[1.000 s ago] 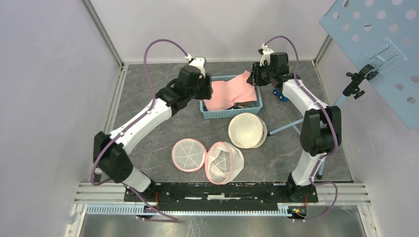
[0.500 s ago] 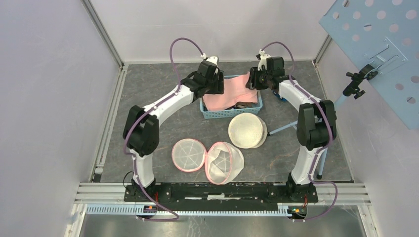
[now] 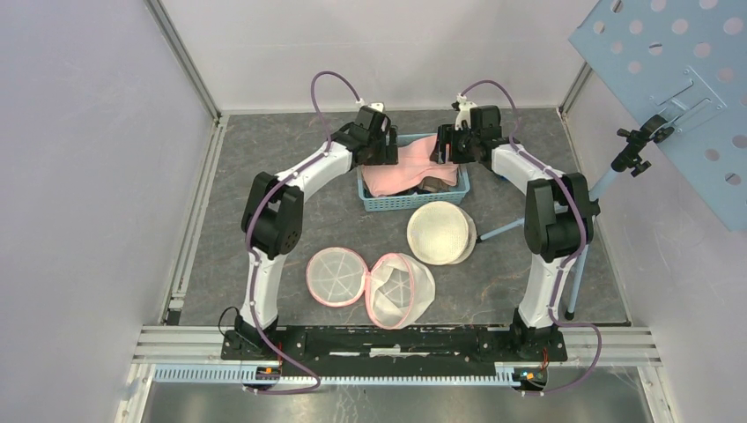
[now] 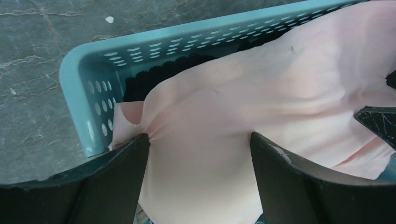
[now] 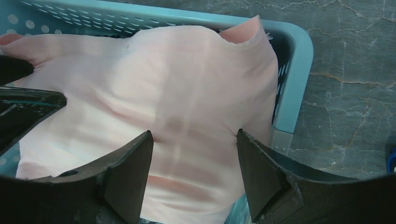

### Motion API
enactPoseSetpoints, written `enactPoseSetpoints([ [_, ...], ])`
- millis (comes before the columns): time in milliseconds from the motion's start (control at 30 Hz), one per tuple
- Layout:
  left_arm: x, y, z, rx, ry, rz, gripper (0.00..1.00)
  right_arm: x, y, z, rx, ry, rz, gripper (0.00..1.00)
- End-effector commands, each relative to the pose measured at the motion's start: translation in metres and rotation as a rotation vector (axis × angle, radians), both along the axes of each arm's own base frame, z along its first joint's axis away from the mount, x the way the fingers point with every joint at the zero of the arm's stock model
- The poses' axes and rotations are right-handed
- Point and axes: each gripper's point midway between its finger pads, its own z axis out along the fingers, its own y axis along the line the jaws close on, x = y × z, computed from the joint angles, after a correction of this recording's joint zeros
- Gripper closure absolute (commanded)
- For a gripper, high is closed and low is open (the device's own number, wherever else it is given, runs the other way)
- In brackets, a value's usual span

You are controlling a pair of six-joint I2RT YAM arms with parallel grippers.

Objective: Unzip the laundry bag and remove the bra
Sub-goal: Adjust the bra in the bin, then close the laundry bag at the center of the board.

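Fabric of a pale pink bra (image 5: 140, 74) fills most of a light-blue perforated plastic basket (image 3: 412, 204). It looks smooth and seamless, with soft folds, and a narrow tab of cloth pokes out at one corner near the basket's rim. It lies directly under both sets of fingers: the left fingers (image 3: 388, 152) hang over one end of it and the right fingers (image 3: 444, 147) over the other, facing each other across the cloth. Both pairs stand wide apart with nothing clamped between them. In the left wrist view the cloth spans the gap, and a small pucker sits against the tip of one finger (image 4: 135, 154). Beyond the left fingers, a dark cloth (image 4: 156, 77) with a ragged edge shows from under the bra against the basket wall. Well to the near side of both pairs of fingers, on the grey stone-patterned table (image 3: 264, 185), a round pink-trimmed mesh laundry bag (image 3: 401, 289) lies open like a clamshell, its two halves side by side and touching. A cream round bag (image 3: 440, 233) lies between it and the basket, just beside the basket's near wall.
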Motion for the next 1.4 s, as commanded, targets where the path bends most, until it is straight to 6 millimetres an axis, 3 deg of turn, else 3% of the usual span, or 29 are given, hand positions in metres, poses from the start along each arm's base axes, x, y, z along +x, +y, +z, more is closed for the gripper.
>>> enactPoseSetpoints([
  [0,0.009,-0.005,0.004,-0.033,0.02,0.011,0.14,0.001,-0.008,-0.02,-0.033,0.037,-0.012,0.27],
  [100,0.009,-0.009,0.017,-0.056,0.002,-0.008,0.13,0.0,-0.001,-0.008,-0.009,0.009,0.012,0.27],
  [400,-0.005,-0.003,0.118,-0.098,-0.144,-0.07,0.06,-0.005,0.034,0.096,0.065,-0.192,0.12,0.26],
  [567,-0.027,0.006,0.164,-0.139,-0.188,-0.088,0.06,-0.022,0.045,0.149,0.089,-0.284,0.152,0.24],
  [700,-0.059,0.023,0.177,-0.158,-0.181,-0.073,0.06,-0.048,0.053,0.165,0.082,-0.303,0.19,0.24],
  [800,-0.096,0.045,0.174,-0.171,-0.163,-0.047,0.04,-0.078,0.059,0.159,0.084,-0.285,0.227,0.23],
  [933,-0.151,0.077,0.158,-0.213,-0.124,0.014,0.02,-0.132,0.07,0.135,0.092,-0.237,0.293,0.24],
  [1133,-0.227,0.131,0.107,-0.215,-0.031,0.165,0.0,-0.21,0.083,0.085,0.112,-0.139,0.379,0.25],
  [1367,-0.279,0.176,0.063,-0.198,0.032,0.331,0.0,-0.264,0.079,0.042,0.104,-0.049,0.404,0.25],
])
